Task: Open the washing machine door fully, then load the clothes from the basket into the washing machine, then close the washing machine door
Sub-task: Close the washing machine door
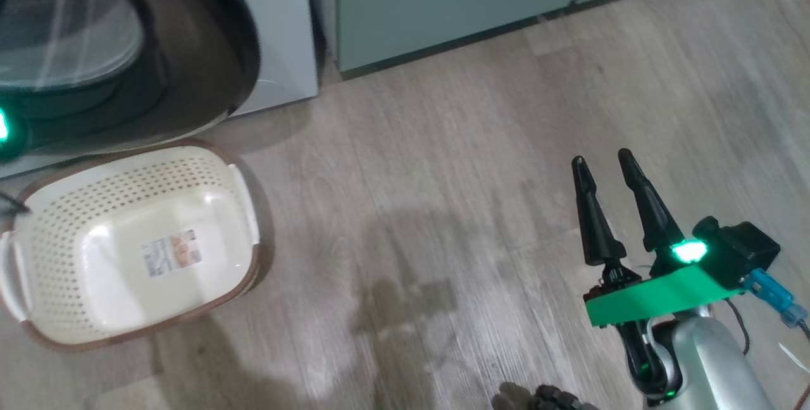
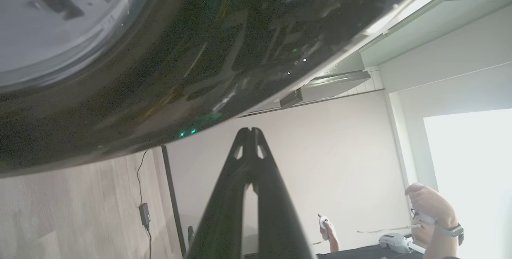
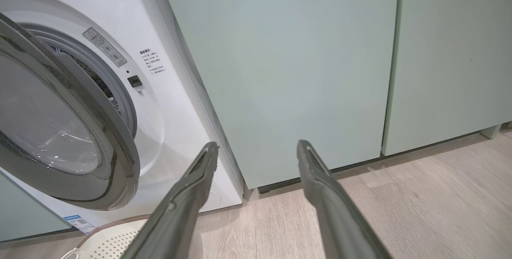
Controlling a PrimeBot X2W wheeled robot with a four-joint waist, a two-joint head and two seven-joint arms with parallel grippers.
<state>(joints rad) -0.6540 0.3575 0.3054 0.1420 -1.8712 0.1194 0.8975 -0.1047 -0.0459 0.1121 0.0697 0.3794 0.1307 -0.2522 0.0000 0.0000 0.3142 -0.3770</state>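
Head view: washing machine door [image 1: 190,49] noted at 10 o'clock, standing ajar off the white washing machine [image 1: 278,18]. Basket [image 1: 209,173] is set on the floor at 8 o'clock, just below the door, with only a paper label [image 1: 171,253] on its bottom. The clothes are thus judged already loaded, unconfirmed as the drum is hidden. Right gripper [image 1: 602,158] is seen at 4 o'clock, well apart from the machine, fingers spread wide, nothing held. Left wrist view: left gripper [image 2: 250,131] is seen with fingers pressed together, nothing between them, tip just under the door's glossy black ring at 12 o'clock; contact can't be told. A person's hand [image 2: 430,203] with a controller is noted at 4 o'clock. Right wrist view: door seen at 9 o'clock, part open, its free edge near the latch hole; pale green cabinets [image 3: 300,71] from 12 to 3 o'clock. Step in hand is judged to be closing the door. Recommended: push to be made w/ the closed tip on the black ring near the free edge, not on the glass; the door's arc to be followed, pressure kept steady until it latches; basket rim and right arm to be kept out of the swing.
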